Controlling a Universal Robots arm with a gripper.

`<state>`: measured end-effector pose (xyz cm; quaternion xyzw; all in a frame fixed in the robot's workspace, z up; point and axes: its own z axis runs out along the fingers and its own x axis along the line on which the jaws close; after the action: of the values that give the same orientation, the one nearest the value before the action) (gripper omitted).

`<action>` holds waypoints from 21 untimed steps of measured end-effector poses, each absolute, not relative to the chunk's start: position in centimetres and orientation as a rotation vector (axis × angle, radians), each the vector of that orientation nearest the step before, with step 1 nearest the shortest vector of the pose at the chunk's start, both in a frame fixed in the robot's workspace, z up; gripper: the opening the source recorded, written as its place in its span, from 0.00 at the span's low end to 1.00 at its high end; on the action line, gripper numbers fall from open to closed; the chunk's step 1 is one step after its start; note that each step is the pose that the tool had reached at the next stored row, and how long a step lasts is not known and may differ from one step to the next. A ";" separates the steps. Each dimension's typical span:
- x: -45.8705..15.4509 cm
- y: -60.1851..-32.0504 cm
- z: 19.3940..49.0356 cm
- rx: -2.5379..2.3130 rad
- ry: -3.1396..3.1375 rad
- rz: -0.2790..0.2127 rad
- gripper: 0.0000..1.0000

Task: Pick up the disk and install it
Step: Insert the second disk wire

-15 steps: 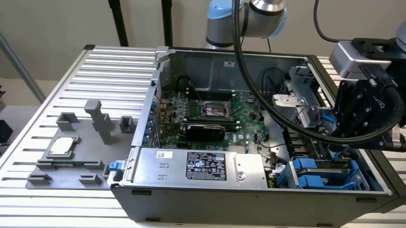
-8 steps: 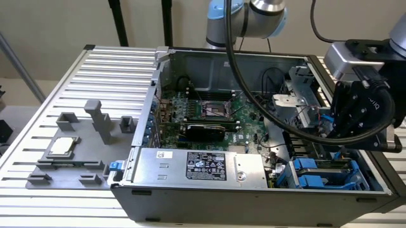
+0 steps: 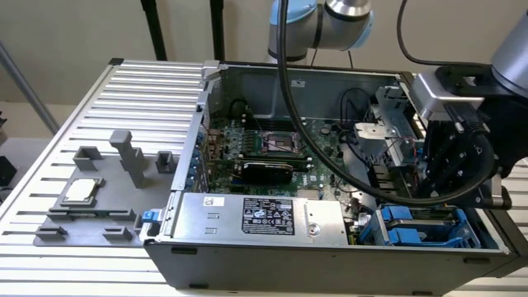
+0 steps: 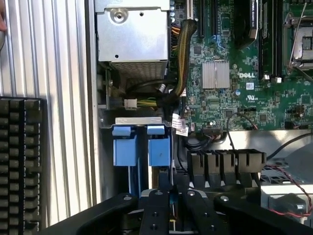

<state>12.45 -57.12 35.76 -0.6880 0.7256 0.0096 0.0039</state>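
An open computer case (image 3: 330, 161) is seen lying on a slatted metal table (image 3: 123, 93), with its green motherboard (image 3: 281, 148) exposed. A large silver power supply box (image 3: 264, 213) with a black label is mounted along the near wall. The gripper (image 4: 171, 203) is positioned low inside the case, over the drive bay at the corner on the exterior view's right. The disk (image 4: 159, 152) is found seated upright in that bay, its blue carrier visible. The gripper is closed, not spread. A small silver chip (image 3: 83, 189) rests on the grey fixture (image 3: 103, 198) outside.
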 end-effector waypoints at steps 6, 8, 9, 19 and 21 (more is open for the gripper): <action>12.4 -57.2 35.0 -2.155 2.254 0.007 0.00; 12.4 -57.2 34.8 -2.155 2.250 0.003 0.00; 12.4 -57.3 34.7 -2.155 2.249 0.002 0.00; 12.5 -57.4 34.2 -2.155 2.240 -0.008 0.00; 12.5 -57.4 34.2 -2.155 2.237 -0.011 0.00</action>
<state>12.47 -57.41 34.19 -0.6936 0.7201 -0.0035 0.0177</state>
